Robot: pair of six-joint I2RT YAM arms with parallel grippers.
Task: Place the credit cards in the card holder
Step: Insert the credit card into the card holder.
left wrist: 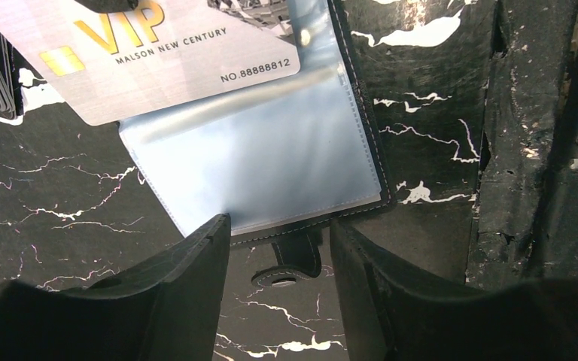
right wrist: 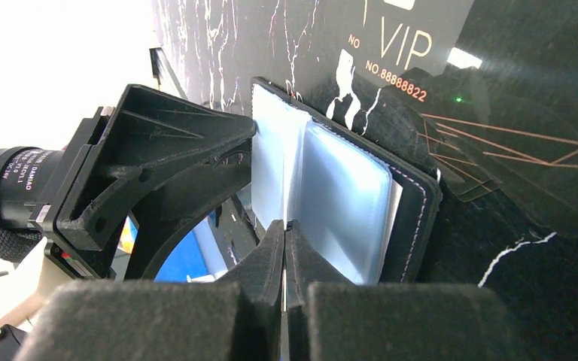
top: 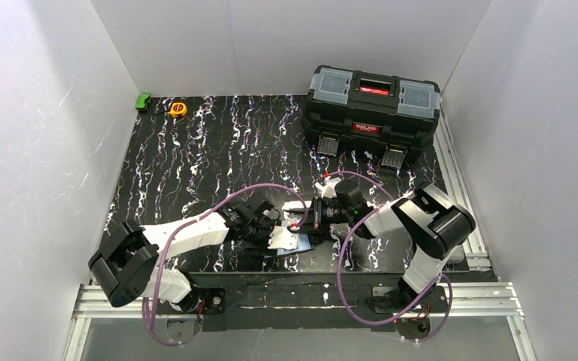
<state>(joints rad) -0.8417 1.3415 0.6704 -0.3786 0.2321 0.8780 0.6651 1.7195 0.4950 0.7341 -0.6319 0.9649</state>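
Left claw (left wrist: 280, 224) stood part-open astride card holder (left wrist: 271, 165) clasp edge, empty | right claw (right wrist: 284, 226) clenched silver card (left wrist: 158, 60) over holder's sleeve, opposite clasp | card judged light, stiff, slick; pinch long edge.

Bright, diffuse light; faint shadows.
White walls (top: 38, 113) wash pale; the right wrist view burns out at upper left. Glare streaks the glossy holder (left wrist: 271, 165). Near fingers (left wrist: 158, 301) are blurred, print on the card (left wrist: 158, 53) crisp.

The top camera looks down on the whole table (top: 196, 150); both wrist cameras face the card holder (left wrist: 271, 165) closely.
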